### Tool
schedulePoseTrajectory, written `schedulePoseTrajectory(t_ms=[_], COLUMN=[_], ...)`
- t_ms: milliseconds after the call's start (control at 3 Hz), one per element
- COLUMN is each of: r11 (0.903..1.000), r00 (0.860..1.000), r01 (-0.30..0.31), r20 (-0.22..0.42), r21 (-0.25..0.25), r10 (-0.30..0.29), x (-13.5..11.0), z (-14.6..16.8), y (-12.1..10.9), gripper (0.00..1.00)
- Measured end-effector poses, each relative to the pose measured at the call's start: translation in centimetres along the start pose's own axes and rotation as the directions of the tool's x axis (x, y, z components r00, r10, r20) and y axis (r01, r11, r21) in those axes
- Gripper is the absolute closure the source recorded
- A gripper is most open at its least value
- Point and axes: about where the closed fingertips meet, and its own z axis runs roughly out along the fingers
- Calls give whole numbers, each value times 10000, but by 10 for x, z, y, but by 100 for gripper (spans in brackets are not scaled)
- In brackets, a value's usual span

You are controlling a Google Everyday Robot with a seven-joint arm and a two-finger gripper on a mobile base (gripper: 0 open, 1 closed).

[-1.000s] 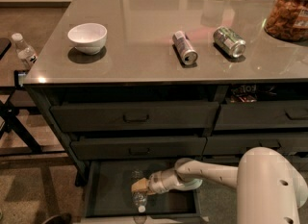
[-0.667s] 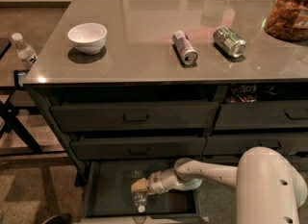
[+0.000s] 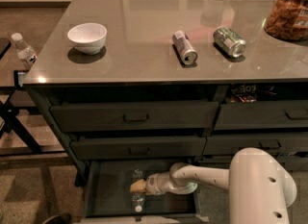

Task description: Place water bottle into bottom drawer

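Low in the view: the water bottle (image 3: 138, 200), lying on its side inside the open bottom drawer (image 3: 110, 189), white cap toward the camera, body running front to back. Crossed at mid-body by the gripper (image 3: 137, 186), at the end of the white arm stretched in from the right. Cannot tell whether the jaws are clamped on the bottle or parted around it, because of the overlap of gripper and clear plastic.

Judged light, being small. Thin clear plastic, so likely to dent under a hard squeeze. Ribbed along the body, so probably less slippery than smooth plastic, yet round and apt to roll on the flat drawer floor. Best taken across the ribbed middle, not at the cap or the tapered neck. Not fragile, by the look of it.

No wording readable anywhere. No label made out on the water bottle. On the 2nd bottle (image 3: 23, 50), standing off the left edge of the surface (image 3: 144, 6), only a dark mark, no legible letters. On the silver can (image 3: 185, 48) and the greenish can (image 3: 229, 41), both lying on the surface, print too small to read.
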Motion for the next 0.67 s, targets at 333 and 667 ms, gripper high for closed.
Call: schedulePoseTrajectory(t_ms=[333,667], r11=[9998,9998], r00=[9985,9985], r01=[-198,-203], r20=[501,498], r21=[-84,-89], r10=[202,207], x=[-15,-15], z=[22,23], y=[-21,-21], gripper=[100,100])
